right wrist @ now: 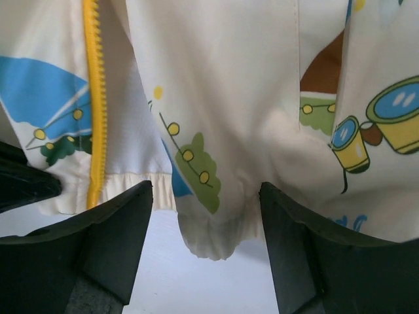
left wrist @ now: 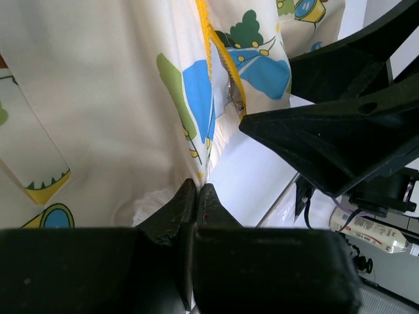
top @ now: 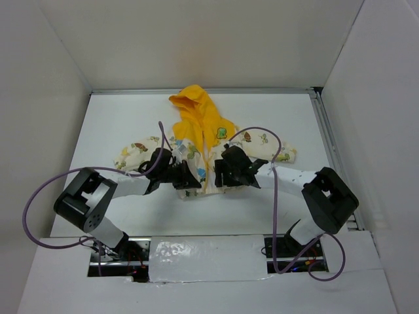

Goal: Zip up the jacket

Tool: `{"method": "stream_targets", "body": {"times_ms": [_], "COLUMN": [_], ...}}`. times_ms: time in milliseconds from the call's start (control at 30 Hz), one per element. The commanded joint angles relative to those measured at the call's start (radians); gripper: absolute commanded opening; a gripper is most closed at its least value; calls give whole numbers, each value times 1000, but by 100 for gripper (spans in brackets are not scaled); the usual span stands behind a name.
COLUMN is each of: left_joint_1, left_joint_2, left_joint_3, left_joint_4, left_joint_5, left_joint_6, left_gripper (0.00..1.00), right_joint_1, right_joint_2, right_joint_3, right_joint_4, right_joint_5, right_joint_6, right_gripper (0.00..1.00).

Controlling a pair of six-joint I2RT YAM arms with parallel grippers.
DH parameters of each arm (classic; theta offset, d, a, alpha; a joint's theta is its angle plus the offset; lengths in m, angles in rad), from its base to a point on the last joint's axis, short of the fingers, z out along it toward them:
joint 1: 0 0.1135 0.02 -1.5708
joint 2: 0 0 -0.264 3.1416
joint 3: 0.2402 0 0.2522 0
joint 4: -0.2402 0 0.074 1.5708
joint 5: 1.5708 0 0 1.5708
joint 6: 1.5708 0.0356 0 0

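The jacket (top: 203, 140) lies flat on the white table, its yellow hood at the far side and its hem toward me. My left gripper (top: 186, 176) is at the hem left of the yellow zip. In the left wrist view (left wrist: 198, 188) it is shut, pinching the hem edge of the cream printed fabric (left wrist: 98, 98). The metal zip slider (left wrist: 234, 99) hangs just beyond it on the yellow zip tape. My right gripper (top: 226, 174) is at the hem right of the zip. It is open (right wrist: 206, 216), with a cream hem corner (right wrist: 213, 229) lying between its fingers, untouched. The yellow zip (right wrist: 96, 98) runs on its left.
White walls enclose the table (top: 131, 118) at the back and both sides. A metal rail (top: 327, 137) runs along the right edge. Purple cables (top: 39, 196) loop from both arms. The two grippers are close together, and the right one's black fingers (left wrist: 340, 124) fill the left wrist view's right side.
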Motion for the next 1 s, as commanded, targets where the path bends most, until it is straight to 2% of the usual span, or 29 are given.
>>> {"method": "stream_targets", "body": {"times_ms": [0, 167, 300, 367, 400, 433, 533, 700, 800, 967], "left_joint_1": [-11, -17, -27, -27, -27, -28, -28, -28, -28, -28], "left_joint_2": [-7, -26, -29, -33, -36, -41, -59, -122, -179, -294], "left_joint_3": [21, 23, 27, 32, 30, 29, 32, 45, 47, 44], "left_joint_4": [7, -1, -9, -9, -9, -3, 1, -10, -9, 11], "left_joint_5": [-3, -6, -15, -12, -9, -6, 0, 15, 26, 26], "left_joint_6": [25, 31, 29, 31, 31, 31, 34, 49, 52, 13], "left_gripper": [0, 0, 0, 0, 0, 0, 0, 0, 0, 0], "right_joint_1": [22, 47, 47, 45, 44, 44, 18, -56, -119, -217], "right_joint_2": [-28, 7, 47, 58, 63, 64, 38, -74, -169, -324], "right_joint_3": [48, 71, 97, 91, 85, 78, 49, -50, -116, -248], "right_joint_4": [-130, -192, -192, -189, -183, -167, -106, 53, 190, 558], "right_joint_5": [68, 134, 128, 114, 111, 125, 96, -92, -258, -531], "right_joint_6": [21, 46, 54, 51, 48, 57, 72, 29, 37, 158], "right_gripper": [74, 66, 43, 41, 35, 21, 0, 0, 0, 0]}}
